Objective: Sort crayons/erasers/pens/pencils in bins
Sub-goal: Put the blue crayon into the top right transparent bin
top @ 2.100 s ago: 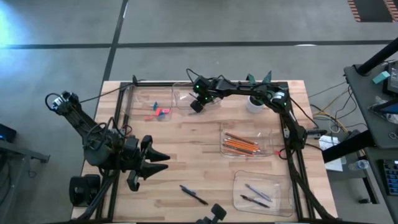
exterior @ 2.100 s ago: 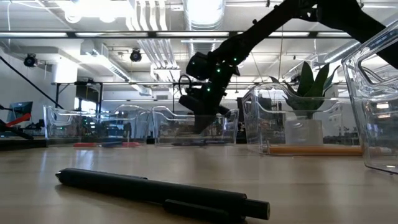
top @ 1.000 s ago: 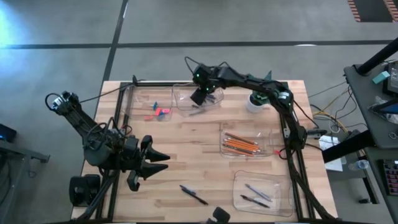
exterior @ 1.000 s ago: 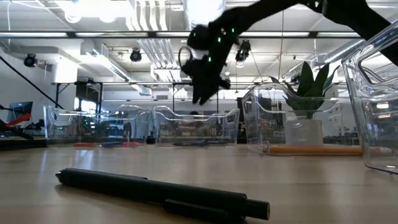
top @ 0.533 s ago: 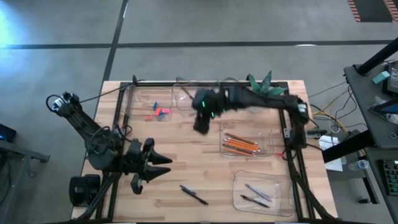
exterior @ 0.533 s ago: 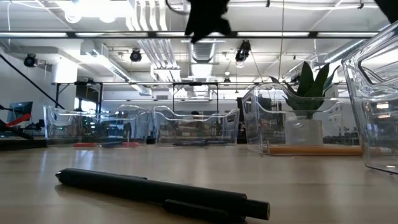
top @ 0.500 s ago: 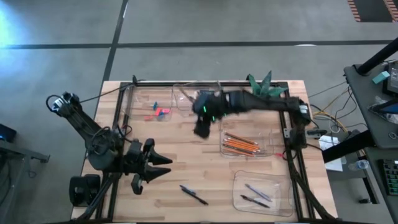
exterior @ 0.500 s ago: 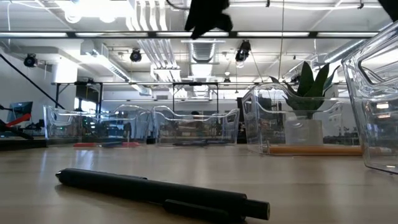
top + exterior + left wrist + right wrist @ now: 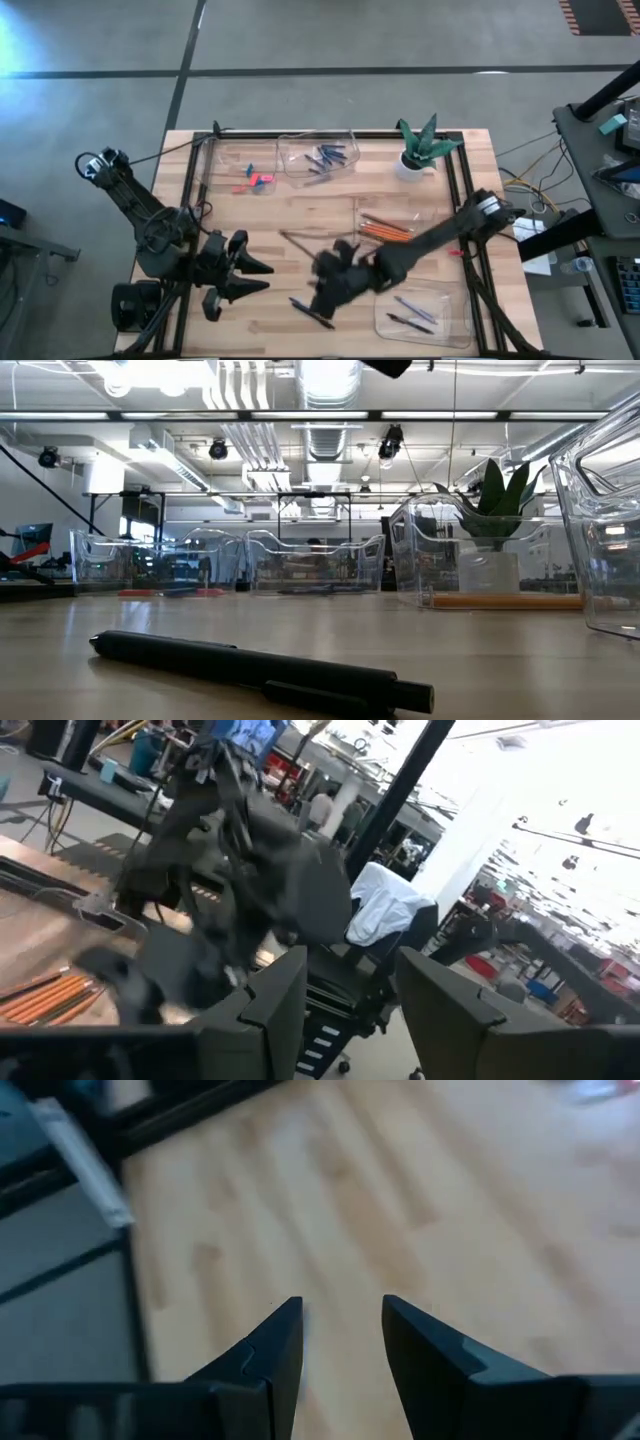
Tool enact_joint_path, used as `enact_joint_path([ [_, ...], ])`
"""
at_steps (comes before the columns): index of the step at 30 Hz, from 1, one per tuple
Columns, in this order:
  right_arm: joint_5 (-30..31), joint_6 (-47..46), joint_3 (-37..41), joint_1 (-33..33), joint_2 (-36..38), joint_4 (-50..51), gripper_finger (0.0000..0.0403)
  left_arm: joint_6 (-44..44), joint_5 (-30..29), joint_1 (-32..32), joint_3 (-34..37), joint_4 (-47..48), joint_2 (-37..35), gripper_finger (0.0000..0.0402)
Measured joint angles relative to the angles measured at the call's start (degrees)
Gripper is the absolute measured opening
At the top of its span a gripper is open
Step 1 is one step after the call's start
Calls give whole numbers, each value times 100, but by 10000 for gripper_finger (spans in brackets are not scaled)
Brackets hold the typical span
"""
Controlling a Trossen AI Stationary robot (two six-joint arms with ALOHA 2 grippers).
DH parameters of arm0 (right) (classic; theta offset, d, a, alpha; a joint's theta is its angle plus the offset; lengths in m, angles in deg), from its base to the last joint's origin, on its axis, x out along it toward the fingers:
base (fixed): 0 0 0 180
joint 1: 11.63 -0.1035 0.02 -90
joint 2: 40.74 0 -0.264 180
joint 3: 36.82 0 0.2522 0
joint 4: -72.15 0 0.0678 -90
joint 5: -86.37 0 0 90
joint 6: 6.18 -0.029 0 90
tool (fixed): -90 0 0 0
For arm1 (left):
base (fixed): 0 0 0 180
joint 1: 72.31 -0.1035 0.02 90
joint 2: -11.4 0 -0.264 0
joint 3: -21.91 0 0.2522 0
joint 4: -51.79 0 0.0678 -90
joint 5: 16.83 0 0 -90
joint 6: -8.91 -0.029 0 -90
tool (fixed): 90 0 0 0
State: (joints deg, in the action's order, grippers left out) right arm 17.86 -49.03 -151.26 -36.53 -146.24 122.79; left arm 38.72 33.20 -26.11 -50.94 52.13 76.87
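Now the left gripper (image 9: 262, 273) waits near-left, fingers apart, empty. Right gripper (image 9: 322, 300) has swung from the far crayon bin (image 9: 318, 157) to above the loose pen (image 9: 311, 313) near the table's front edge; its fingers are parted, holding nothing.

No readable text or labels.

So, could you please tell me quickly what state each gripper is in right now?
Left gripper: open, holding nothing, parked at the table's left edge.
Right gripper: open, holding nothing, above the bare wooden table.
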Motion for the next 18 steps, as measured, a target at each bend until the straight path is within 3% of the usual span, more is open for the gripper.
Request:
enact_joint_path([
  [5, -22, -298, 78, -339, -493, -747, 130, -1, 51, 0, 13, -48, -23, 141],
  [13, -343, -553, -756, -409, -1482, -624, 130, 251, 64, 0, 5, -115, -46, 141],
  [18, -349, -886, -1559, -321, -2213, 200, 130, 292, 64, 7, 10, -113, -39, 141],
])
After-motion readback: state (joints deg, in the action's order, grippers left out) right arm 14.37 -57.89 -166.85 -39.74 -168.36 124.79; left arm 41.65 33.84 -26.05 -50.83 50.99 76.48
